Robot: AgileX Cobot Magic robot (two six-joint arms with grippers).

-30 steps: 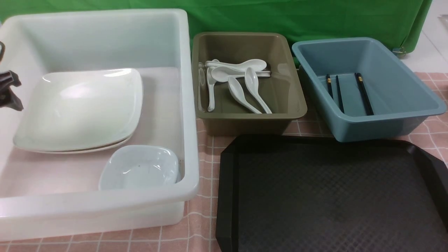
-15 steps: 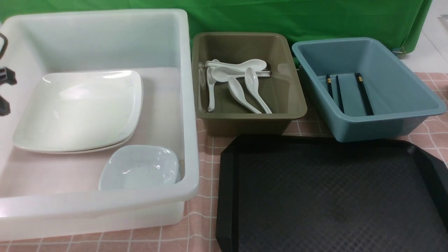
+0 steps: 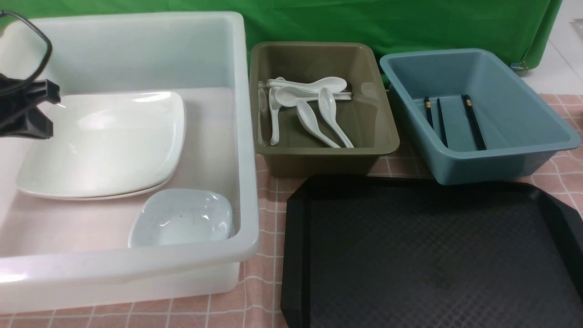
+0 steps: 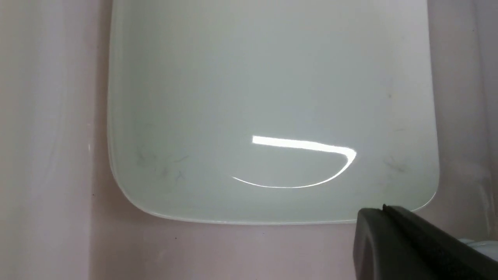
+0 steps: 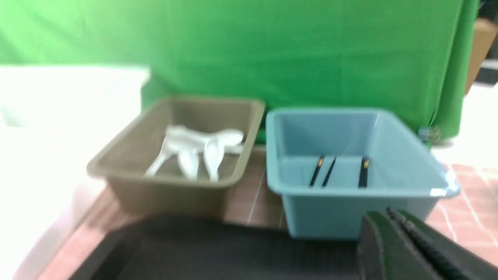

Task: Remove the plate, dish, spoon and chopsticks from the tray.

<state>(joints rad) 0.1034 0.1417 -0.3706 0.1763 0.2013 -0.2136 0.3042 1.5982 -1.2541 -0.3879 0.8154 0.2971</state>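
The white tub (image 3: 136,264) is taken as the landmark. Inside it, toward its far left, the plate (image 3: 109,141) lies flat on a second one alike, and the small dish (image 3: 182,218) sits in the near right corner; both are glossy, rigid and judged slippery and breakable, best taken by the rim. The left end effector (image 3: 48,91) hangs over the plate's left edge with its jaws closed, holding nothing and apart from the plate. Right of the tub, the olive tub (image 3: 319,157) holds the spoon (image 3: 334,116) among several alike, light and smooth, best gripped at the handle. Further right, the blue tub (image 3: 501,155) holds the chopsticks (image 3: 473,120), thin, stiff and liable to roll. Right of the white tub and nearer the robot, the tray (image 3: 428,255) on the worktop (image 3: 264,200) carries nothing, so clearing appears complete. The right end effector (image 5: 389,212), seen only from its wrist, is closed and empty above the tray.
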